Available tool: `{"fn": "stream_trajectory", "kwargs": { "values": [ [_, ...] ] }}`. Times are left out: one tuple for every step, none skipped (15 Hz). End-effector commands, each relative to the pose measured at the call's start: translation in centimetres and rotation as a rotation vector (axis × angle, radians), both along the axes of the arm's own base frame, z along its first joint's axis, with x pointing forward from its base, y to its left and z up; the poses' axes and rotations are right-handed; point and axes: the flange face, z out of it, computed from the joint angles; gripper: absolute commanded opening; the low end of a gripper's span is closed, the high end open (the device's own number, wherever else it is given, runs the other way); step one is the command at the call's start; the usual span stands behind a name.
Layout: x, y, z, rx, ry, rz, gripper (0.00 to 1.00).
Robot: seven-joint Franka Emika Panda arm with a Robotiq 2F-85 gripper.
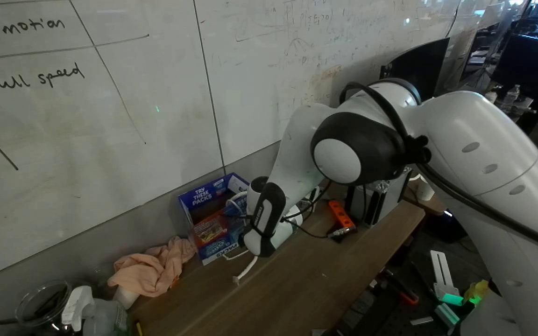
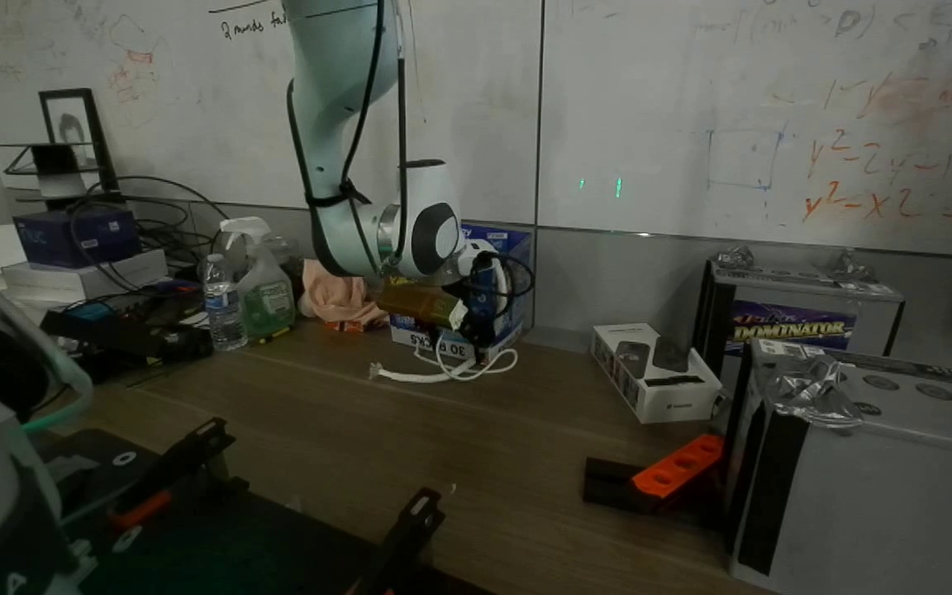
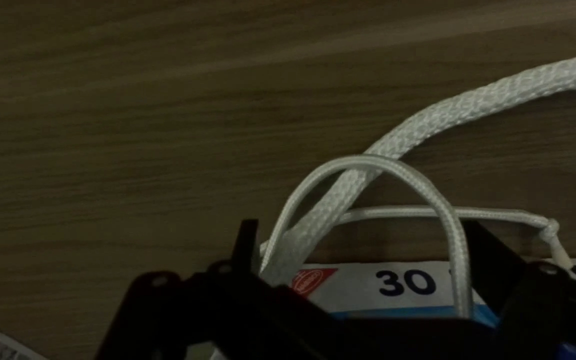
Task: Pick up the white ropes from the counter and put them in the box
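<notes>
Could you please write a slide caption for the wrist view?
A thin white rope loops across a thicker white rope at the open pincer, with part of the printed box in view.

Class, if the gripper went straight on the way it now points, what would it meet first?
Probably the white ropes, ahead of the gripper, with the counter beneath them; exact depth is unclear.

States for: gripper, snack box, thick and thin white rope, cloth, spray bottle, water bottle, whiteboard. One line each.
Gripper: open
Blue snack-pack box: open at the top
Thick white rope: lying on the counter, outside the box
Thin white rope: looped across the thick one, one end knotted
Peach cloth: crumpled
Spray bottle: upright, green liquid inside
Water bottle: upright
Whiteboard: written on
</notes>
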Motion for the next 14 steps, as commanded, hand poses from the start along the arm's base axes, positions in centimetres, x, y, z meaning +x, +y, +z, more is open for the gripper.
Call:
{"fn": "stream_trajectory", "kwargs": {
  "values": [
    [-0.2, -1.2, -0.1, -0.009, -0.036, -0.009, 1.00],
    [-0.3, -1.4, -0.4, -0.005, -0.040, -0.011, 1.00],
    [-0.3, -1.4, -0.7, 0.005, -0.043, -0.014, 1.00],
    [-0.3, -1.5, -1.0, 0.007, -0.050, -0.012, 1.00],
    [-0.2, -1.5, -1.3, 0.015, -0.055, -0.017, 1.00],
    [-0.2, -1.5, -1.7, 0.024, -0.058, -0.021, 1.00],
    [-0.3, -1.6, -2.1, 0.031, -0.062, -0.022, 1.00],
    [-0.2, -1.6, -2.4, 0.039, -0.071, -0.027, 1.00],
    [-0.1, -1.6, -2.7, 0.047, -0.078, -0.029, 1.00],
    [0.1, -1.6, -2.9, 0.054, -0.089, -0.034, 1.00],
    [0.3, -1.7, -3.0, 0.061, -0.100, -0.038, 1.00],
    [0.6, -1.7, -3.1, 0.071, -0.117, -0.043, 1.00],
    [0.8, -1.7, -3.1, 0.078, -0.128, -0.047, 1.00],
    [1.1, -1.8, -3.2, 0.086, -0.141, -0.052, 1.00]
  ]
}}
